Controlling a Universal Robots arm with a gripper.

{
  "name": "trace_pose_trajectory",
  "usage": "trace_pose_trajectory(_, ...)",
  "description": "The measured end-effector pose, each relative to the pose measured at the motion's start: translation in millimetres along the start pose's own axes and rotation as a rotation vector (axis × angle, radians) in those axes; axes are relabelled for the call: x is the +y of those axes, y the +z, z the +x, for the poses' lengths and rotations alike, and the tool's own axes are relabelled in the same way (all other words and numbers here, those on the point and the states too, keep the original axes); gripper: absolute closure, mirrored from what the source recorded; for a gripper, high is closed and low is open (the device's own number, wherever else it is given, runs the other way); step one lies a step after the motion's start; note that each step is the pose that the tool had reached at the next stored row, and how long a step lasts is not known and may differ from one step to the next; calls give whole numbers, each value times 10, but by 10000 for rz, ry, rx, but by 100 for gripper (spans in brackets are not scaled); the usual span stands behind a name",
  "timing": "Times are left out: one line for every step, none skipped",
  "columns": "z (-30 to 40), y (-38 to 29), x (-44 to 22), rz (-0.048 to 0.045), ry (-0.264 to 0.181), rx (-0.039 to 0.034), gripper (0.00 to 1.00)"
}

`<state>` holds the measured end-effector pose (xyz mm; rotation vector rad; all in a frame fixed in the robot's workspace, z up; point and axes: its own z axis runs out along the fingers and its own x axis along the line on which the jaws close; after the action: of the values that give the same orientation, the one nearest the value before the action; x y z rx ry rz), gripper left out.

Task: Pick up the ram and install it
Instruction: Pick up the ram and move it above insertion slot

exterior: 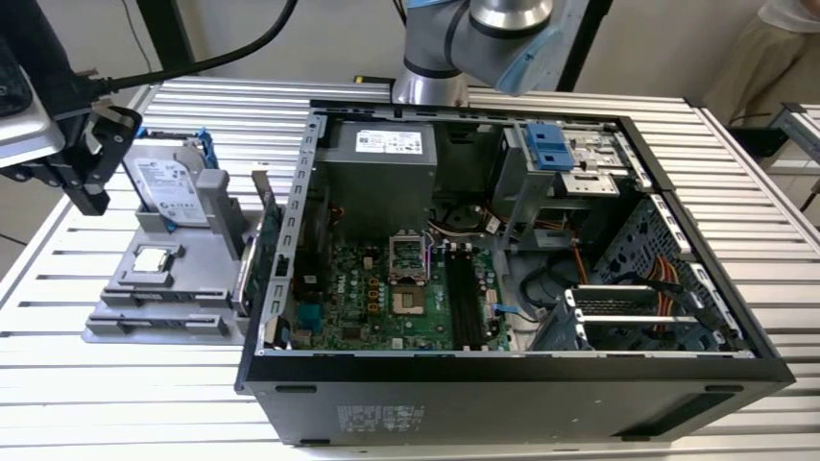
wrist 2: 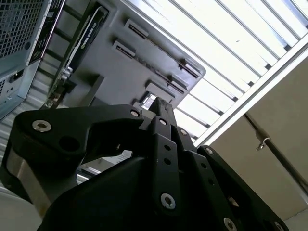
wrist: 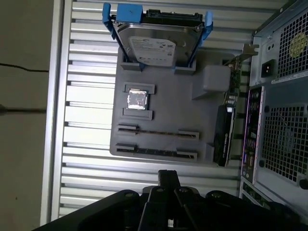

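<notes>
My black end effector (wrist: 168, 177), closed tight around nothing, hung over the ribbed metal surface (wrist: 86, 144) beside the grey plastic tray (wrist: 168, 110), in whose nearest slot a thin dark edge-on strip looked like the ram (wrist: 156, 151).

The table (exterior: 129, 384) is silver, ribbed in stripes. The tray (wrist: 163, 110) is grey, the drive (wrist: 154, 45) silver in a blue bracket (wrist: 126, 10), the chip (wrist: 138, 100) silver, the case (exterior: 513, 384) and gripper (wrist: 168, 174) black, the board (exterior: 384, 298) green.
</notes>
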<state>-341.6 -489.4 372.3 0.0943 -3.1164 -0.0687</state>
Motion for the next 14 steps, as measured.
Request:
trace_pose_trajectory(0,1,0,0,-31,0,100)
trace_pose_trajectory(0,0,0,1,-67,2,100)
trace_pose_trajectory(0,0,0,2,-105,4,100)
trace_pose_trajectory(0,0,0,3,-145,6,100)
trace_pose_trajectory(0,0,0,3,-189,8,100)
trace_pose_trajectory(0,0,0,5,-227,10,100)
trace_pose_trajectory(0,0,0,5,-263,11,100)
trace_pose_trajectory(0,0,0,6,-301,13,100)
trace_pose_trajectory(0,0,0,7,-335,15,100)
trace_pose_trajectory(0,0,0,7,-362,15,100)
trace_pose_trajectory(0,0,0,8,-382,17,100)
trace_pose_trajectory(0,0,0,8,-408,17,100)
trace_pose_trajectory(0,0,0,9,-437,19,100)
trace_pose_trajectory(0,0,0,9,-444,19,100)
